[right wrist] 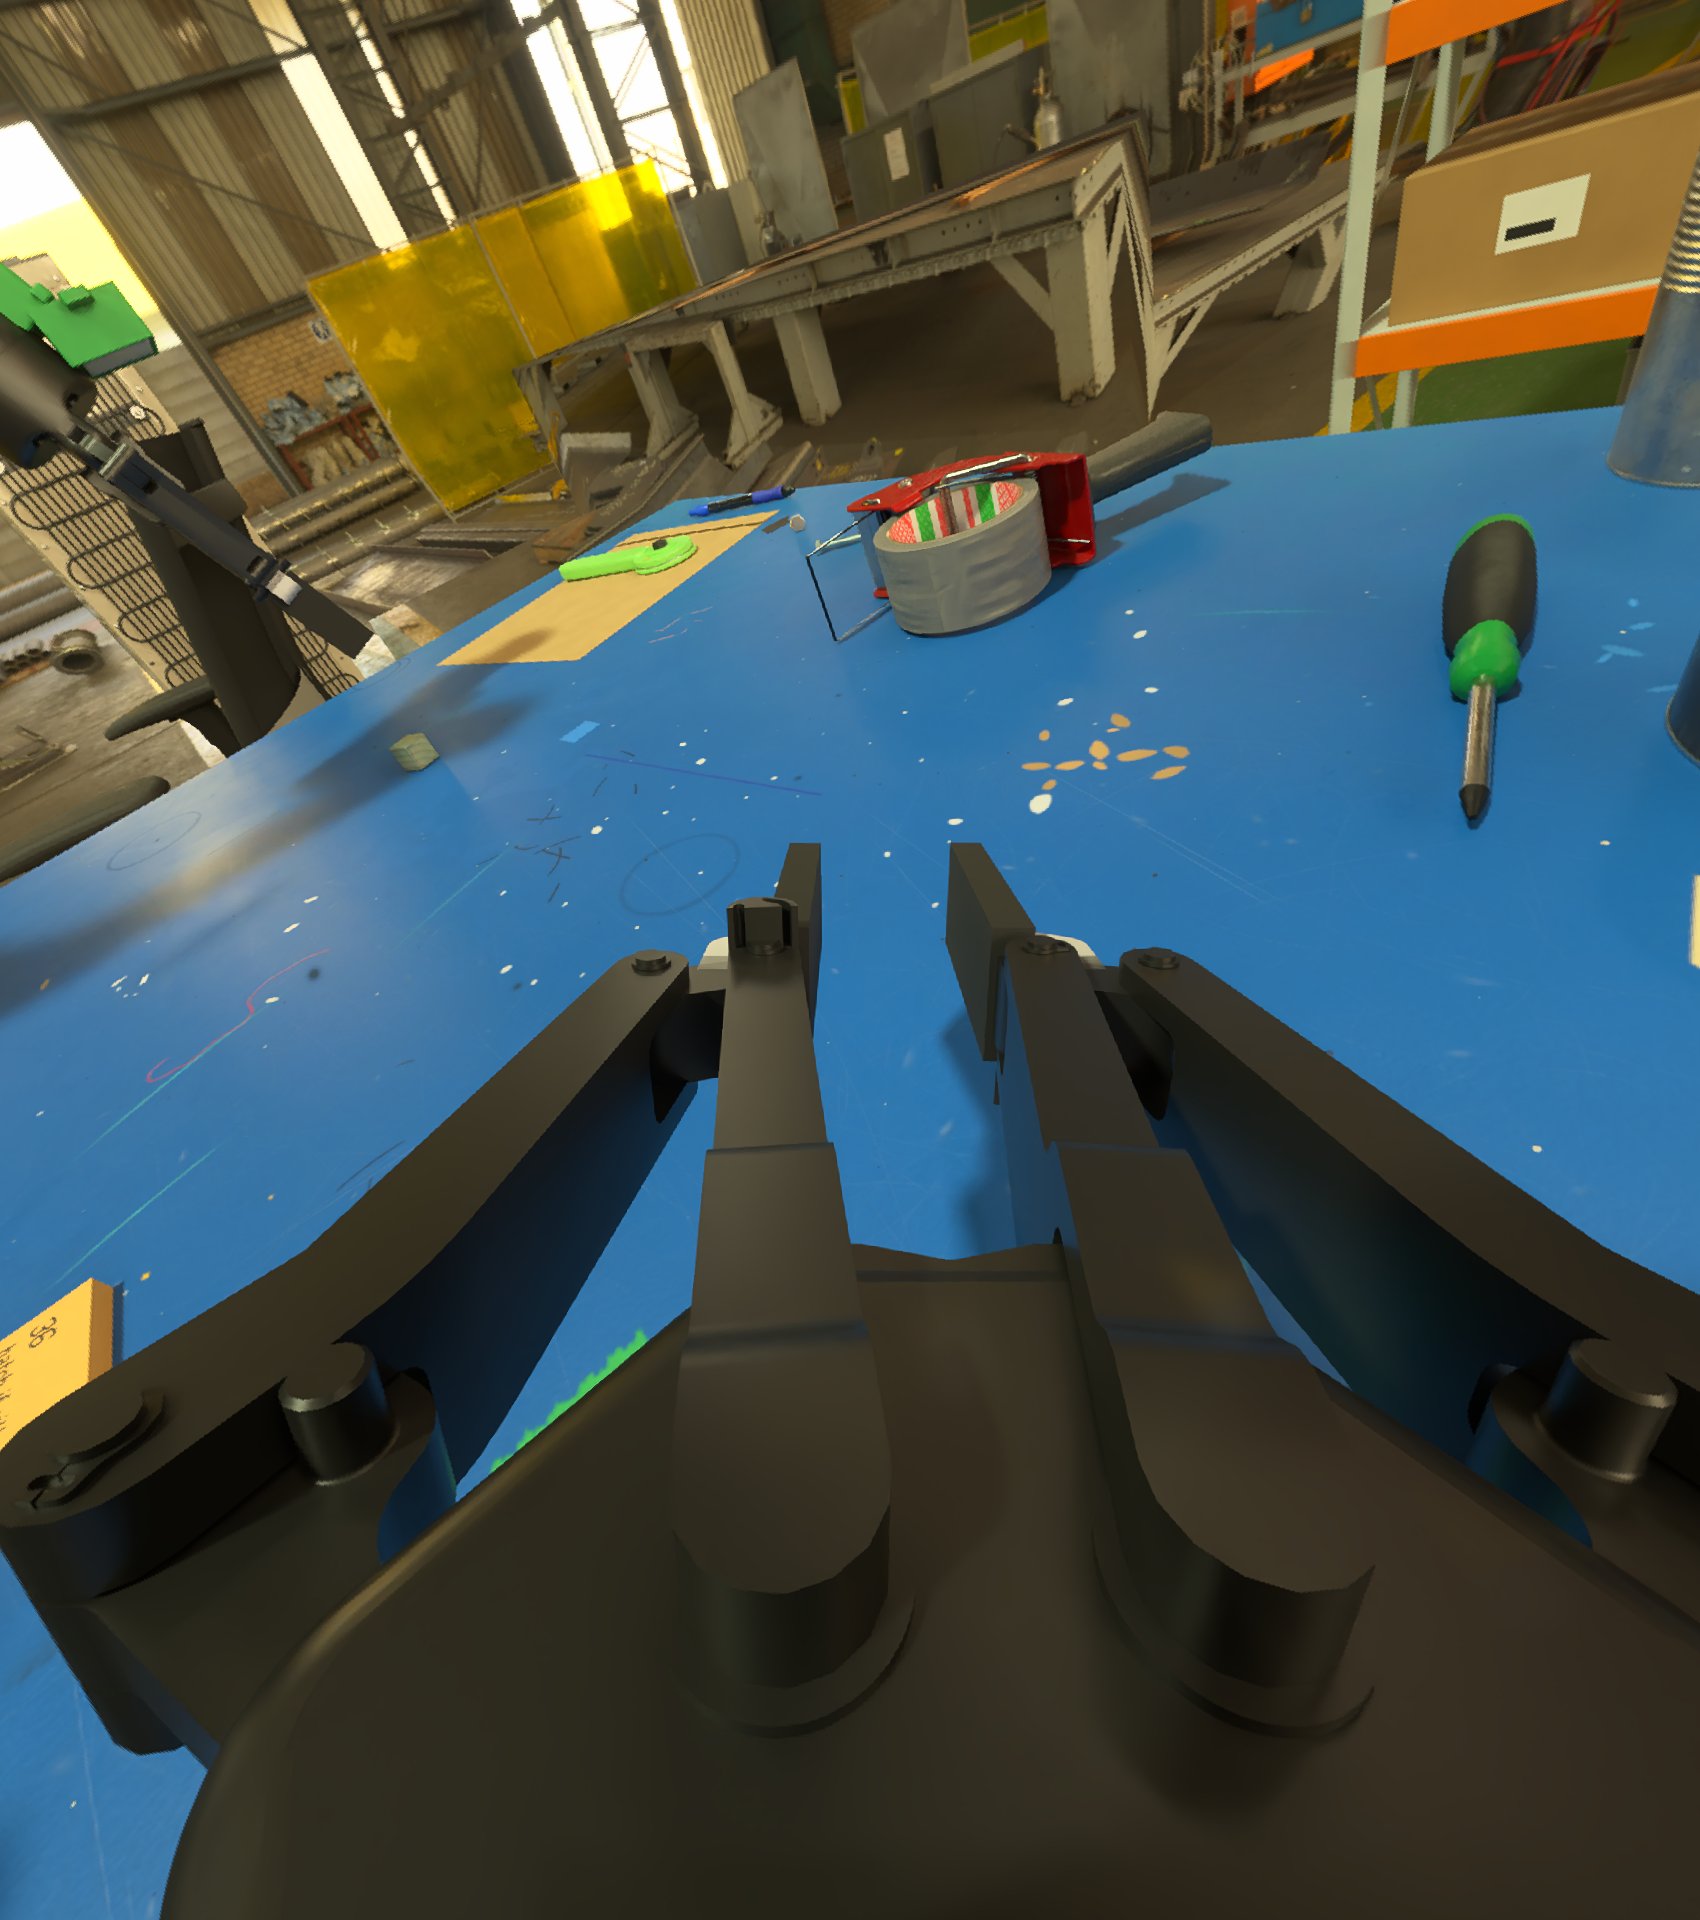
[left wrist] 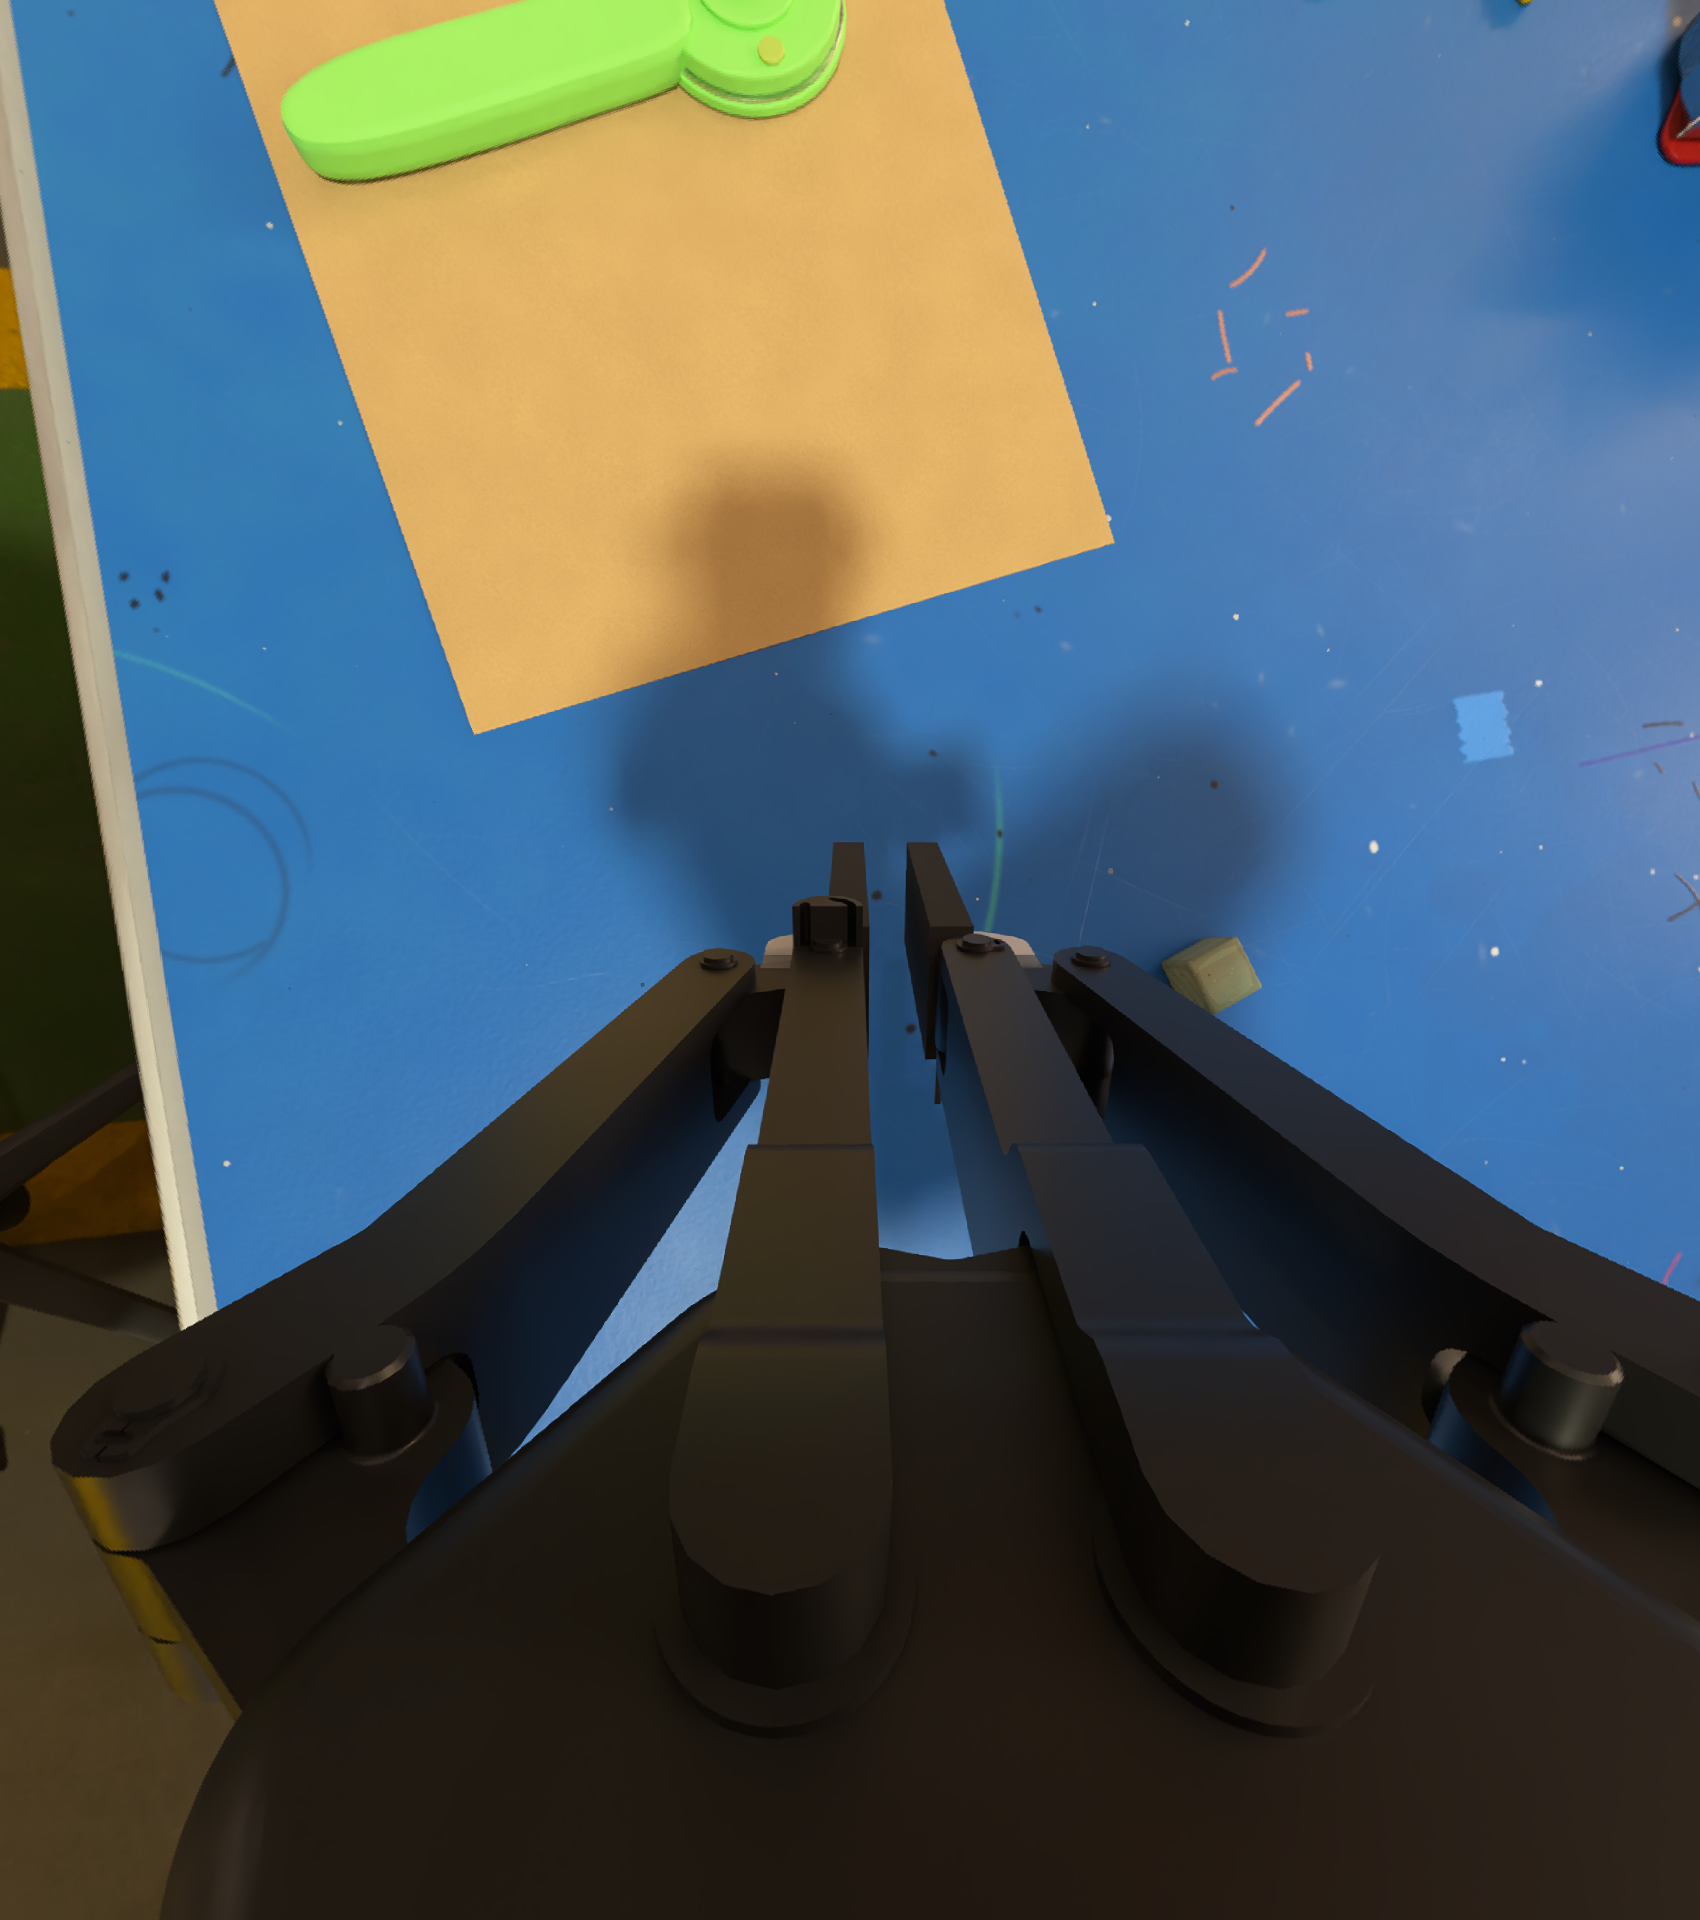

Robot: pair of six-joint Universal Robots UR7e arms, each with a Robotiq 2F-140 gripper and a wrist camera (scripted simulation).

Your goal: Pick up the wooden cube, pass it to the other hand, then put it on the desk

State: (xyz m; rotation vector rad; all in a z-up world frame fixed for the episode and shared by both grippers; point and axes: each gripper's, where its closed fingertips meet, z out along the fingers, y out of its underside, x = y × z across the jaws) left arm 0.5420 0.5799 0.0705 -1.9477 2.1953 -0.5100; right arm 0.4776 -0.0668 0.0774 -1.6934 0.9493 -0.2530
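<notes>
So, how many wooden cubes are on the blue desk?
1. The wooden cube lies on the blue desk, just right of the left gripper and not held. In the right wrist view it sits far left. Others might hide behind the grippers.

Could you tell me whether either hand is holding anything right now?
Nothing is held: the wooden cube lies on the desk, beside the left hand.
</notes>
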